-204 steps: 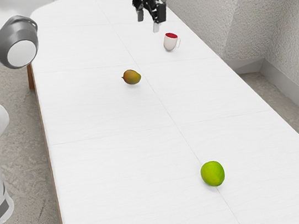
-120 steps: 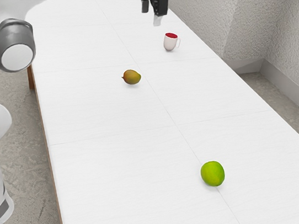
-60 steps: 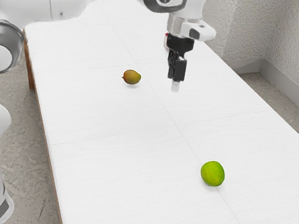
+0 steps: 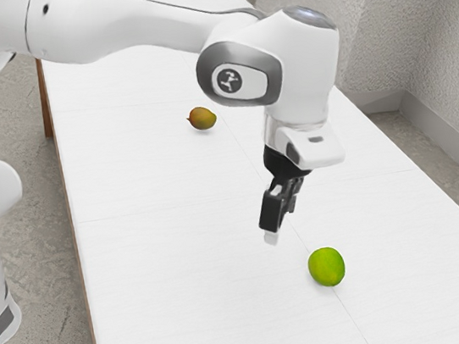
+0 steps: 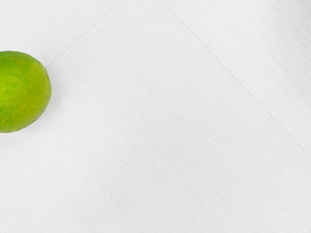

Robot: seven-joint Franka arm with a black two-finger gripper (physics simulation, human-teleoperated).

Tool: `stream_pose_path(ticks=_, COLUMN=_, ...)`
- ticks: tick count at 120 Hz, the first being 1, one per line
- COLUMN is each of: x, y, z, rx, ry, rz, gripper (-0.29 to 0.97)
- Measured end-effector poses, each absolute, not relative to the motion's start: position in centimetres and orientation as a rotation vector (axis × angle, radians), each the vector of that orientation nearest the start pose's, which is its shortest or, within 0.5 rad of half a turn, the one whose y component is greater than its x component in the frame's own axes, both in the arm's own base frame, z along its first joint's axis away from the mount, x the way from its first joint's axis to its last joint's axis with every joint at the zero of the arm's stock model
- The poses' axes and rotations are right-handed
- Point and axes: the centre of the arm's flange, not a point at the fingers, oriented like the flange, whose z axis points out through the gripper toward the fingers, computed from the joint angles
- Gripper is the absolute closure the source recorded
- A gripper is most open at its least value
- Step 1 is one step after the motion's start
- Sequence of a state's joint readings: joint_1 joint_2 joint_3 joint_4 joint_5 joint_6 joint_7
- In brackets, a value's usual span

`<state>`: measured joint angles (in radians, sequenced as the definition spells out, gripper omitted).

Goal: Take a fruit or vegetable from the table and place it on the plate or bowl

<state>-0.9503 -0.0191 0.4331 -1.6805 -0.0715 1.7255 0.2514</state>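
A green lime (image 4: 327, 266) lies on the white table (image 4: 165, 258) toward the near end; the wrist view catches it as a lime (image 5: 22, 92) off to one side of my hand. My black gripper (image 4: 276, 223) hangs above the table, a short way to the exterior view's left of the lime and a little farther back, open and holding nothing. A brown-green mango (image 4: 201, 118) rests farther back on the table, apart from the arm.
My white forearm and wrist (image 4: 282, 62) stretch across the far part of the table and cover what stands behind them. The table's right edge (image 4: 438, 194) drops to a grey floor beside a textured wall.
The arm has swung from the far end of the table, near a white mug, toward the near end and lower. The gripper now hovers beside the lime. Neither fruit has moved.
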Motion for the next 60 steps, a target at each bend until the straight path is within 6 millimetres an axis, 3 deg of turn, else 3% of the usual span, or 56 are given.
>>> stream_pose_path(ticks=14, x=47.0, y=-30.7, z=58.6, rx=-2.964, ry=1.264, rz=-0.077, gripper=0.0)
stream_pose_path(ticks=29, x=46.9, y=-30.4, z=60.7, rx=-2.943, ry=1.257, rz=-0.135, gripper=0.0)
stream_pose_path(ticks=37, x=47.8, y=-27.6, z=61.5, rx=-2.956, ry=1.182, rz=-0.135, gripper=0.0)
stream_pose_path(ticks=51, x=50.4, y=-19.0, z=61.2, rx=-3.03, ry=0.937, rz=-0.086, gripper=0.0)
stream_pose_path(ticks=60, x=49.9, y=-17.3, z=59.5, rx=-3.046, ry=0.897, rz=-0.028, gripper=0.0)
